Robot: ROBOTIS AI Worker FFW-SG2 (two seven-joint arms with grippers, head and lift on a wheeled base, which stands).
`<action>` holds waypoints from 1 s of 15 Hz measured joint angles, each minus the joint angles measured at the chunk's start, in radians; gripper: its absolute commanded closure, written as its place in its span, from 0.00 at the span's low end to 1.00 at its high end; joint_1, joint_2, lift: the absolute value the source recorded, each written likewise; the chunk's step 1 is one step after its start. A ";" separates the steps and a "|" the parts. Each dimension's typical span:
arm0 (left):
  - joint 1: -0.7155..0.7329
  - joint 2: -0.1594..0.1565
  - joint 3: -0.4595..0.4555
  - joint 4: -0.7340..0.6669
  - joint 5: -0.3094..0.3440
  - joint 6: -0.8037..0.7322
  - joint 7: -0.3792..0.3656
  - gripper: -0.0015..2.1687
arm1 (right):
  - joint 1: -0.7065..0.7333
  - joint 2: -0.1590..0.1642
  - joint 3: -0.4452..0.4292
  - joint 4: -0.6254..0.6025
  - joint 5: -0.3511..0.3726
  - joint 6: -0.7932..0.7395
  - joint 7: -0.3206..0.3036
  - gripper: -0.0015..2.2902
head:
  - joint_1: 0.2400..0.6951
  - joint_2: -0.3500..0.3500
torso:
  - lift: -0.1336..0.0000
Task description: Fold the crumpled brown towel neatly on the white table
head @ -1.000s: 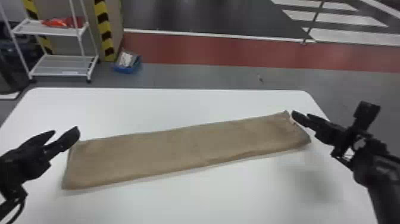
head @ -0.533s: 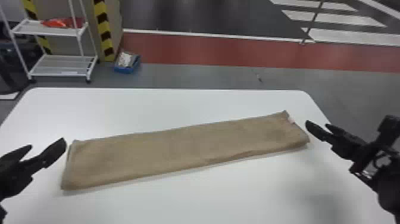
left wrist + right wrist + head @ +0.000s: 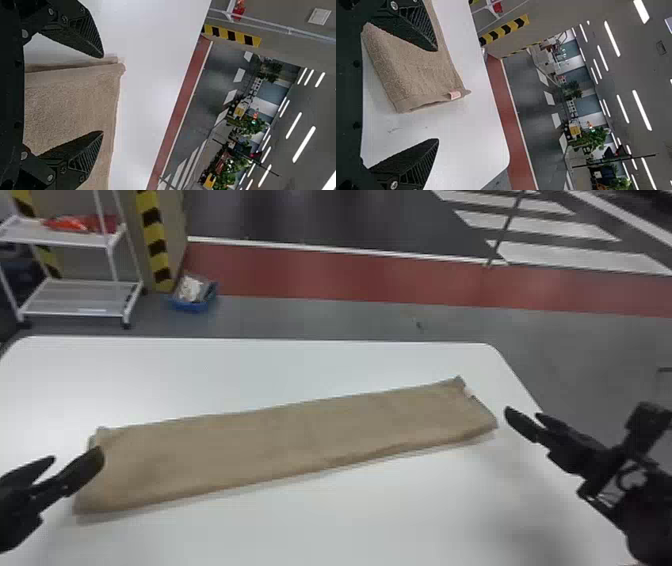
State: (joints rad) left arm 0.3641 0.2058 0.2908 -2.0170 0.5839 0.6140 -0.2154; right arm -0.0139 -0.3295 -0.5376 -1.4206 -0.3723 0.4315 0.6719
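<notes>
The brown towel (image 3: 290, 445) lies as a long folded strip, slanting across the white table (image 3: 350, 515). At its left end is my left gripper (image 3: 75, 457), one finger over the towel's edge. In the left wrist view the left gripper (image 3: 102, 95) stands open above that end of the towel (image 3: 71, 107). Off the towel's right end, near the table's right edge, is my right gripper (image 3: 522, 417). The right wrist view has the right gripper (image 3: 437, 95) open, with the towel's tagged end (image 3: 427, 79) beyond its fingers, one finger overlapping it in view.
Beyond the table's far edge stand a white shelf rack (image 3: 75, 297) and a blue box (image 3: 192, 302) on the floor. White tabletop lies around the towel on its near and far sides.
Both grippers first drew outward from the towel's ends; since then the left has come back over the left end and the right has shifted slightly further outward. The towel looks unchanged.
</notes>
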 measured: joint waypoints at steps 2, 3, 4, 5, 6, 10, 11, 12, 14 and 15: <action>0.012 0.000 -0.019 0.000 -0.031 -0.001 -0.004 0.21 | 0.035 0.000 -0.001 -0.044 -0.005 0.003 -0.001 0.04 | 1.00 0.20 | 0.07; 0.021 0.001 -0.025 0.000 -0.041 -0.001 -0.007 0.21 | 0.050 0.002 -0.002 -0.062 -0.008 0.003 -0.001 0.04 | 1.00 0.19 | 0.07; 0.026 0.001 -0.029 0.001 -0.048 -0.001 -0.011 0.21 | 0.060 0.006 -0.002 -0.074 -0.012 0.004 -0.001 0.04 | 1.00 0.19 | 0.07; 0.031 0.001 -0.034 0.004 -0.060 -0.001 -0.015 0.28 | 0.066 0.010 -0.003 -0.084 -0.019 0.007 0.000 0.04 | 1.00 0.19 | 0.07; 0.032 0.002 -0.040 0.009 -0.077 -0.001 -0.016 0.30 | 0.071 0.015 -0.004 -0.094 -0.028 0.016 0.000 0.04 | 1.00 0.20 | 0.07; 0.010 0.007 -0.049 0.052 -0.108 -0.001 -0.016 0.30 | 0.113 0.046 -0.004 -0.201 -0.019 0.070 -0.008 0.04 | 1.00 0.24 | 0.07; 0.006 0.007 -0.051 0.057 -0.118 -0.001 -0.016 0.36 | 0.121 0.050 -0.006 -0.221 -0.020 0.078 -0.007 0.04 | 1.00 0.25 | 0.07; 0.002 0.007 -0.053 0.060 -0.127 -0.001 -0.016 0.38 | 0.126 0.052 -0.012 -0.235 -0.021 0.086 -0.007 0.04 | 1.00 0.25 | 0.07; -0.002 0.008 -0.057 0.065 -0.138 -0.001 -0.016 0.38 | 0.129 0.052 -0.024 -0.241 -0.023 0.096 -0.007 0.04 | 1.00 0.24 | 0.07; -0.004 0.009 -0.061 0.069 -0.145 -0.002 -0.016 0.50 | 0.129 0.052 -0.030 -0.239 -0.027 0.098 -0.006 0.04 | 1.00 0.24 | 0.07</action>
State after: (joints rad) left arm 0.3599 0.2145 0.2300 -1.9481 0.4387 0.6118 -0.2316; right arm 0.1150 -0.2772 -0.5674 -1.6597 -0.3994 0.5298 0.6657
